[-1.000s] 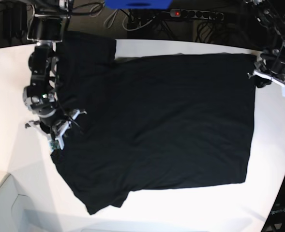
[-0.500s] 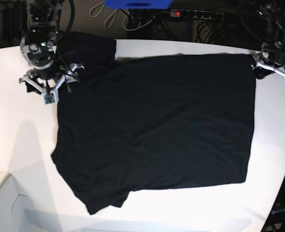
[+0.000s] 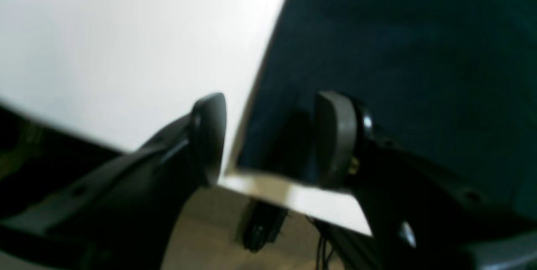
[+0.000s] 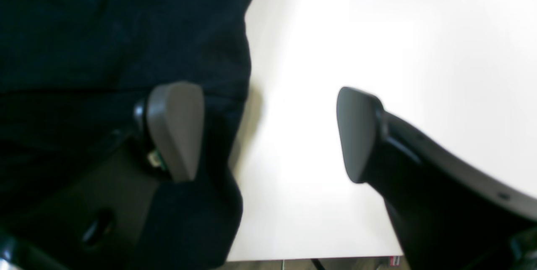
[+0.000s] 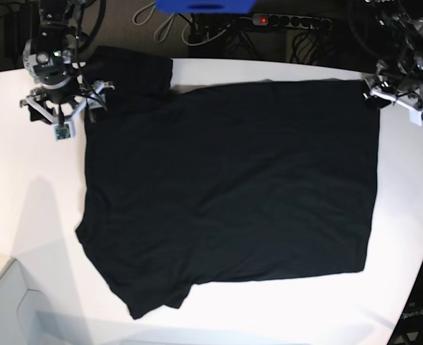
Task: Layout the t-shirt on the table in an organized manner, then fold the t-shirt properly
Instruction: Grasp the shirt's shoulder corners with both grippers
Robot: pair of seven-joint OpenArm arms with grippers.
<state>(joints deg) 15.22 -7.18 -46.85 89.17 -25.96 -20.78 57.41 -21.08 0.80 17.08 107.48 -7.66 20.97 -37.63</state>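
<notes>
Two sets of fingers stand over the far corners of the shirt (image 5: 225, 194), which lies spread flat and plain black across the white desk (image 5: 24, 215). The right fingers (image 4: 268, 136) gape wide, empty, one pad above the sleeve edge and one above bare desk. The left fingers (image 3: 268, 140) are parted too, holding nothing, straddling the shirt's edge by the desk rim.

White table (image 5: 24, 180), curved far edge, smooth; black t-shirt (image 5: 233, 187) spread flat on it, plain side up, hem toward right edge, one sleeve at far left corner, other sleeve at near left
</notes>
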